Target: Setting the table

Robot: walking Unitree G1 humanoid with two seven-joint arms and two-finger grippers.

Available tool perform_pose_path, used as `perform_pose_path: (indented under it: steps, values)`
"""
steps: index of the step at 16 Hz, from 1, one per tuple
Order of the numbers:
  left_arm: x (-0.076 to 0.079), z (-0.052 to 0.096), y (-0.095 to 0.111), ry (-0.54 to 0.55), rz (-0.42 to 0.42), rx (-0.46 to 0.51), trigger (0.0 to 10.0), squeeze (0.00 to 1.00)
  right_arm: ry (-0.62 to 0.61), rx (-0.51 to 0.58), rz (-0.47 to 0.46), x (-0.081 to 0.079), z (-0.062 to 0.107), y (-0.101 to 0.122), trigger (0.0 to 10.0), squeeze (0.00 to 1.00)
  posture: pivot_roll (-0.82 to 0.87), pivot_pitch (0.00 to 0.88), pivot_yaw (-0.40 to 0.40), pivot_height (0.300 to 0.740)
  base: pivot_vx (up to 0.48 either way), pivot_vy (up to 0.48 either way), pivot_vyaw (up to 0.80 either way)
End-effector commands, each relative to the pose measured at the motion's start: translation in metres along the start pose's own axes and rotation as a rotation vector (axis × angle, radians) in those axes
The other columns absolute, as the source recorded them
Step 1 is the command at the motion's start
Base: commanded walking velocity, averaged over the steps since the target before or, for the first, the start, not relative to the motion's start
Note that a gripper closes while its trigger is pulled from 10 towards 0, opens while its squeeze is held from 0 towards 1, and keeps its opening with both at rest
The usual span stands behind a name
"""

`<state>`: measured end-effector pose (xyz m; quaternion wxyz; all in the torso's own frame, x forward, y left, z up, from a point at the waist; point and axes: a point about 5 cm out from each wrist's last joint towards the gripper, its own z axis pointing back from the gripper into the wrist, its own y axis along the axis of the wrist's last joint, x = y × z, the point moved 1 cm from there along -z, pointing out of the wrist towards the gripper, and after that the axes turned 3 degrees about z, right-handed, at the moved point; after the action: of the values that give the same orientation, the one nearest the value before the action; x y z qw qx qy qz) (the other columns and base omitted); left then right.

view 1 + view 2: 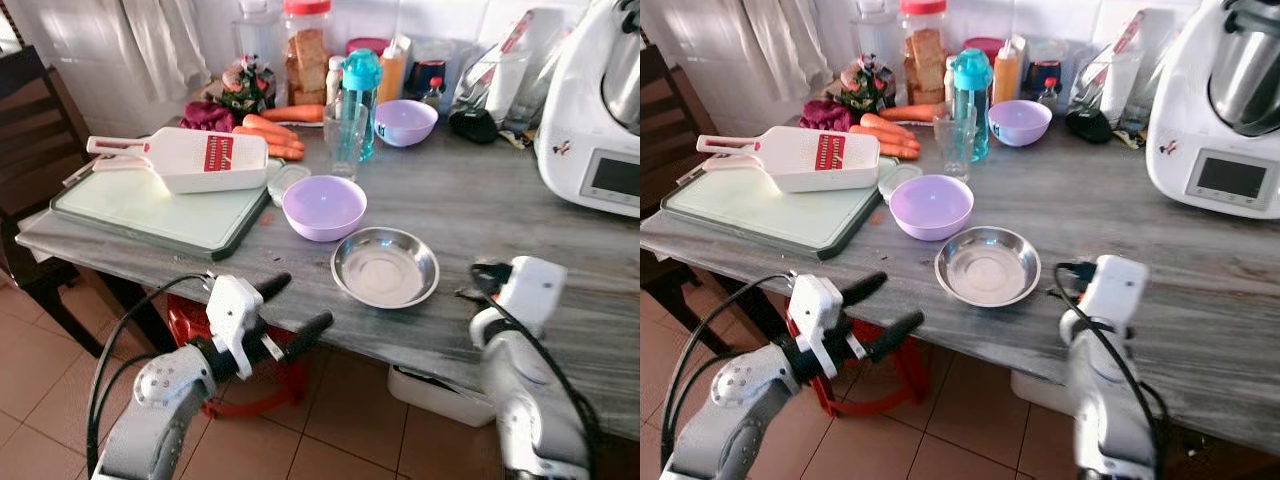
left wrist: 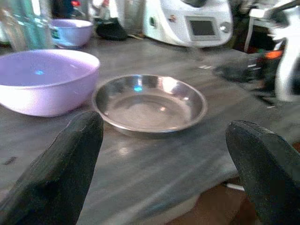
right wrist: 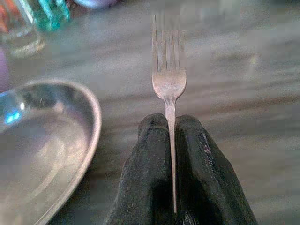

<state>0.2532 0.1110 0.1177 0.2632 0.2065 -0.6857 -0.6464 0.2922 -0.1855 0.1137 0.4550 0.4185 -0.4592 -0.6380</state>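
While the left gripper (image 1: 293, 305) is hanging wide open and empty off the table's (image 1: 480, 215) near edge, the right gripper (image 3: 171, 123) is pinching one fork (image 3: 168, 70) by its handle. Fork is sitting just right of the single steel dish (image 1: 385, 267), tines pointing away from the robot, long axis running near-to-far. Two purple bowls (image 1: 323, 207) are standing farther back.

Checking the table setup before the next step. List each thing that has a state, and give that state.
Steel dish: upright, empty.
Near purple bowl: upright, empty.
Teal bottle: standing, capped.
Fork: clamped, tines pointing forward.
Left tool: open, holding nothing.
Right tool: shut on the fork.
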Motion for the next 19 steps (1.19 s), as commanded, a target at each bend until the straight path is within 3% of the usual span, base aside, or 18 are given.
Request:
perform_pose_path:
  steps: [1,12,19]
  values:
    - [0.005,0.0,0.002,-0.038,0.005,-0.001,10.0,0.0,0.001,-0.006,-0.015,-0.002,-0.003,0.001,10.0,0.0,-0.06,0.053,0.025,0.74,0.0,0.0,0.0]
    - [0.009,-0.001,-0.001,-0.08,0.01,-0.012,10.0,0.0,-0.046,-0.096,-0.088,-0.002,-0.011,-0.014,10.0,0.0,-0.05,0.056,0.026,0.74,0.0,0.0,0.0]
    - [0.012,-0.002,-0.001,-0.086,0.004,-0.011,10.0,0.0,-0.046,-0.131,-0.087,-0.006,-0.015,-0.023,10.0,0.0,-0.05,0.055,0.027,0.74,0.0,0.0,0.0]
